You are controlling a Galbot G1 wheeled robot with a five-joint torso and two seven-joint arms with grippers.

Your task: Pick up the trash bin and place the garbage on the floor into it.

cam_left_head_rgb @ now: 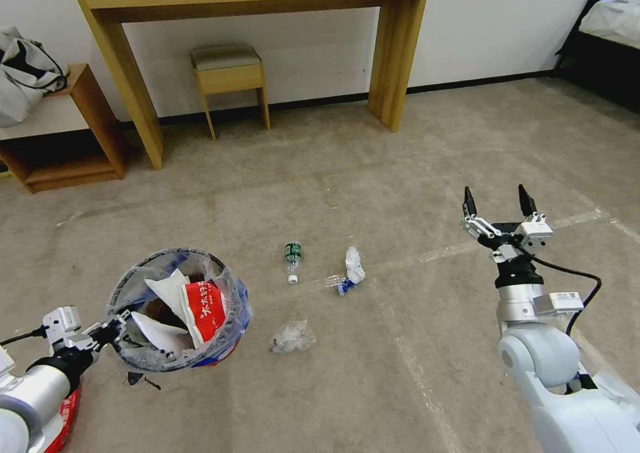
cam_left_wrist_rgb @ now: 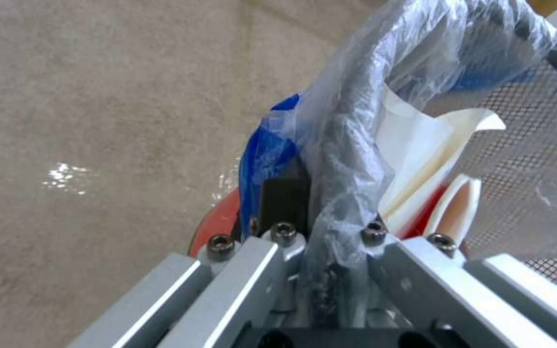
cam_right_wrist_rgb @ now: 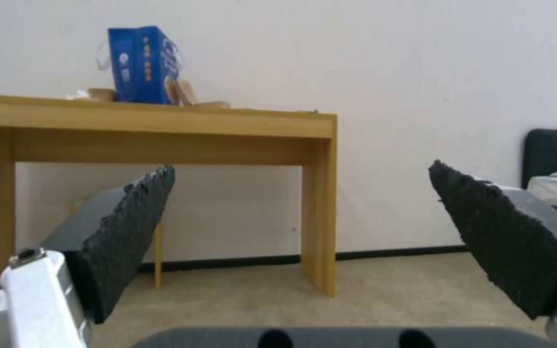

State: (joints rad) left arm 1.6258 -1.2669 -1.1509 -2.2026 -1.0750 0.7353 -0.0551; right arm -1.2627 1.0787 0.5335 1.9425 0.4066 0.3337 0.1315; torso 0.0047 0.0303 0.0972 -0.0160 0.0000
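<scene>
My left gripper (cam_left_head_rgb: 115, 326) is shut on the near rim of the trash bin (cam_left_head_rgb: 177, 310), which hangs above the floor (cam_left_head_rgb: 400, 173) at the lower left. The bin's bag-covered rim (cam_left_wrist_rgb: 346, 159) runs between the left fingers; a red-and-white wrapper (cam_left_head_rgb: 203, 310) and white insoles (cam_left_wrist_rgb: 420, 145) lie inside. Garbage on the carpet ahead: a small green-labelled bottle (cam_left_head_rgb: 293, 260), a crumpled white-and-blue wrapper (cam_left_head_rgb: 352, 270) and a clear plastic wad (cam_left_head_rgb: 292, 337). My right gripper (cam_left_head_rgb: 497, 203) is open and empty, raised to the right, its black pads (cam_right_wrist_rgb: 130, 237) wide apart.
A wooden desk (cam_left_head_rgb: 253, 13) stands at the back wall with a small stool (cam_left_head_rgb: 230, 76) under it. A low wooden shelf (cam_left_head_rgb: 63, 133) with a grey bag (cam_left_head_rgb: 23, 73) is at the far left. A dark bed (cam_left_head_rgb: 610, 33) sits at the far right. Tape lines (cam_left_head_rgb: 413, 366) cross the carpet.
</scene>
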